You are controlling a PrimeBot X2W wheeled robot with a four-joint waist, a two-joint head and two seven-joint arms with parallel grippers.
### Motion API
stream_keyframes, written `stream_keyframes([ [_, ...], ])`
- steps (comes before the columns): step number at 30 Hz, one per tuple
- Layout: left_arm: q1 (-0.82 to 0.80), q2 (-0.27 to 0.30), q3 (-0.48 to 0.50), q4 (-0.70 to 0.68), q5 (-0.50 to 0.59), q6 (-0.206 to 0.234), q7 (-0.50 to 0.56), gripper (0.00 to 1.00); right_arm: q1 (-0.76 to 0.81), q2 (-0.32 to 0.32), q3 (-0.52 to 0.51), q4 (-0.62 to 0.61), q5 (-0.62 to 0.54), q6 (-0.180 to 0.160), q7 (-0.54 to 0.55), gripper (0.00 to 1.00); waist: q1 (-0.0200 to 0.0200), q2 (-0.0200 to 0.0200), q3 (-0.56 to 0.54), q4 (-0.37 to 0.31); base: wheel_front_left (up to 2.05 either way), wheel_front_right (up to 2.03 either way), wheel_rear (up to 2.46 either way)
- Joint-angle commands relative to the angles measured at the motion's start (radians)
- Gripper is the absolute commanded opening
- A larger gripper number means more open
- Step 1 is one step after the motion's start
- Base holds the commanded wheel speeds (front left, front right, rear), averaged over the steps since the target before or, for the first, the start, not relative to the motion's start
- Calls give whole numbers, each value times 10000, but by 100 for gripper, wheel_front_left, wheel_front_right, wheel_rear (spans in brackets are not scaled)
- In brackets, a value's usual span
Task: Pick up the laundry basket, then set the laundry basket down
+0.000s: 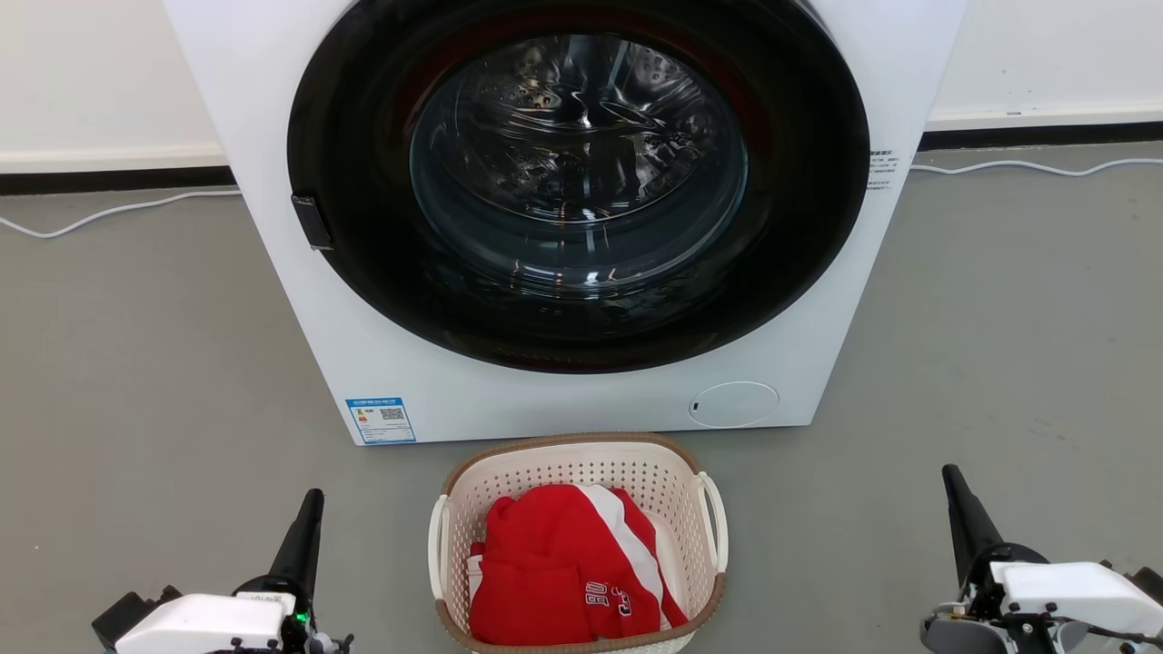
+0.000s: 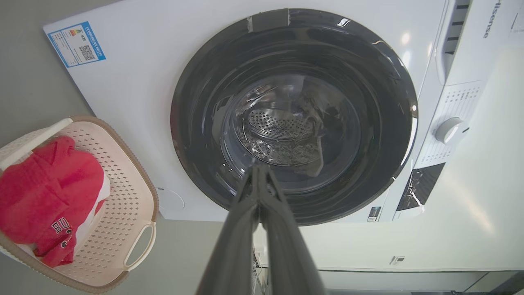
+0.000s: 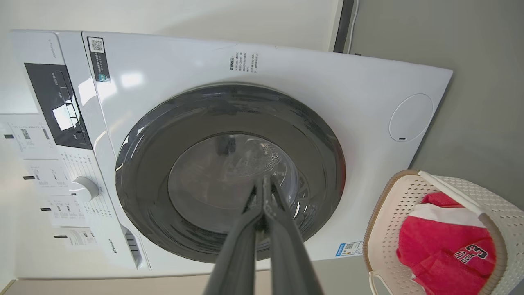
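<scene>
The laundry basket [image 1: 581, 472] stands on the grey floor just in front of the washing machine, cream-white and perforated, with a brown rim and a white loop handle on each side. A red and white garment [image 1: 563, 568] lies inside it. My left gripper [image 1: 312, 500] is shut and empty, low at the basket's left, well apart from it. On the other side my right gripper [image 1: 949, 474] is shut and empty too, farther off. The basket [image 2: 123, 196] sits at the lower left of the left wrist view, and the basket [image 3: 389, 217] at the lower right of the right wrist view.
A large white washing machine [image 1: 300, 300] with its dark round door [image 1: 363, 272] closed rises right behind the basket. A white cable [image 1: 109, 213] runs along the floor by the back wall. Bare grey floor [image 1: 136, 381] lies on both sides.
</scene>
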Motion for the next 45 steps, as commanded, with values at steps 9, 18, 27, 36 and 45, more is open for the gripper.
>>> stream_keyframes([
  [9,-739,-76,464,-428,-1004,-157,324,0,-580,-125,175,-404,1383,73,406,0,0,-1,7,-25,0,0,0],
  [18,-743,-80,467,-432,-1034,-159,332,0,-583,-125,176,-406,1424,73,414,0,0,-1,7,-26,0,0,0],
  [27,-742,-80,467,-433,-1034,-159,332,0,-583,-125,177,-406,1424,73,414,0,0,-1,8,-26,0,0,0],
  [36,-742,-80,466,-433,-1035,-159,332,0,-583,-125,177,-407,1425,73,413,0,0,-1,8,-26,0,0,0],
  [45,-742,-80,466,-433,-1035,-159,331,0,-583,-125,177,-407,1425,73,413,0,0,-1,8,-26,0,0,0],
])
